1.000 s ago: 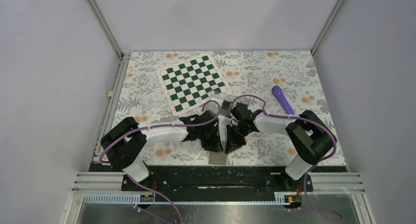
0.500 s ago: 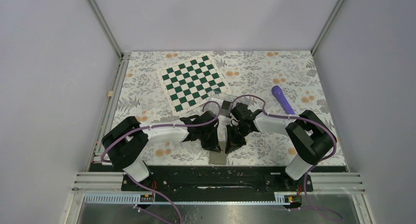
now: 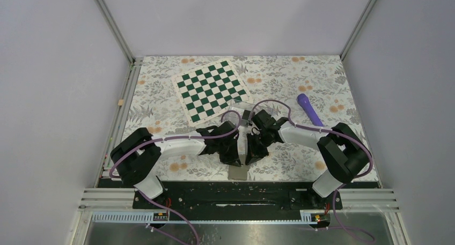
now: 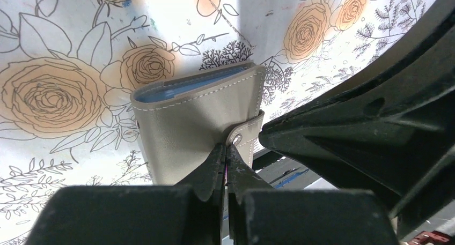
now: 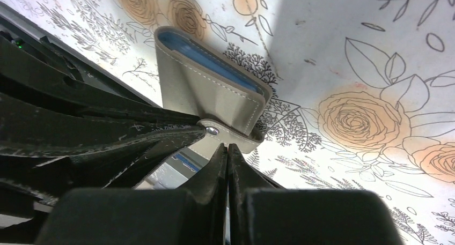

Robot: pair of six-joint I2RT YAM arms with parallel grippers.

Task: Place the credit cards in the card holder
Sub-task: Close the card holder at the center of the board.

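Over the last second the right arm [image 3: 300, 133] has swung its elbow out toward the lower right of the overhead view and nudged its wrist a touch leftward. The left gripper [image 4: 225, 149], part open a moment ago, has pinched right down, so both sets of jaws now meet at the lower middle of that view, just above the arms' bases. The left jaws are closed on the snap strap of the wallet [image 4: 196, 121]; the right gripper [image 5: 227, 148] is closed too, its tips nipping the strap's lower edge from the other side, the two grippers all but touching. To my eye the wallet is now held from both sides and the snap has yet to be pulled open, so the task is barely started. As for containers, the card holder [image 3: 242, 104] is the wallet; the clear box sits on the floral table [image 3: 161, 79] just above the two wrists at the centre of the overhead view, beside the lower corner of the chessboard mat [image 3: 211, 89], and I cannot tell whether anything is in it. The wallet is folded shut with only its light-blue lining showing along one edge, and no credit cards are in sight
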